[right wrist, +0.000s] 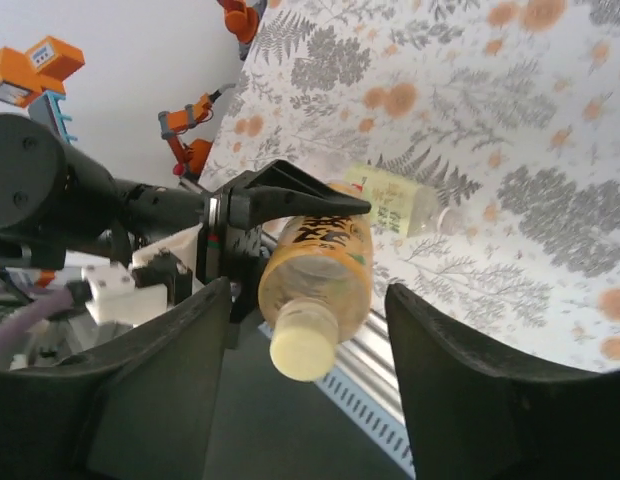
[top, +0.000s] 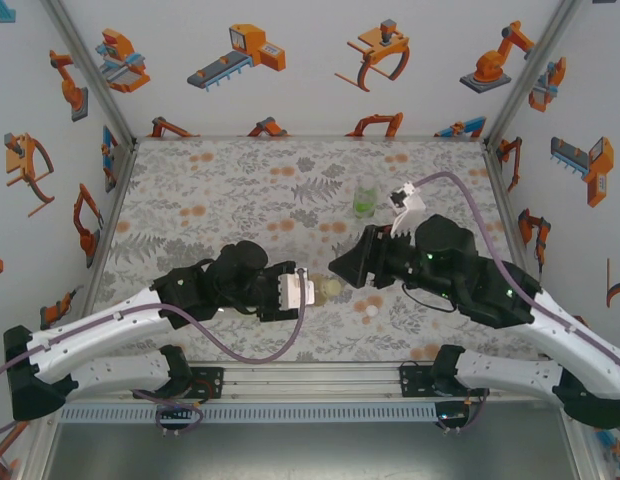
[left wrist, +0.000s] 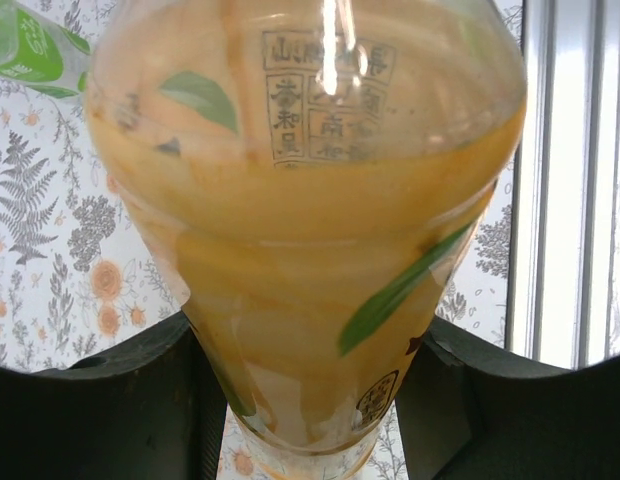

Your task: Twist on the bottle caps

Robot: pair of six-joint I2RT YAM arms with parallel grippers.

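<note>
Left jaws are clamped narrow on the body of the yellow-orange bottle [right wrist: 315, 255]. They hold it roughly level over the near-centre of the counter [top: 220, 190], neck end toward the right arm. Right jaws are open, still short of that neck end and gripping nothing. The held bottle is translucent, with orange liquid, green leaf print and dark characters on the label. A pale cream cap [right wrist: 302, 350] sits on its neck; can't tell how far it is seated. Bottles: three. The other two are a green-label bottle [top: 365, 197], upright at far centre-right, and a pale-label bottle [right wrist: 395, 200], on its side on the counter beyond the held one. Caps: two. The second is a loose white cap [top: 371, 311] on the counter near the right arm. Can't tell if the other two bottles are capped.
</note>
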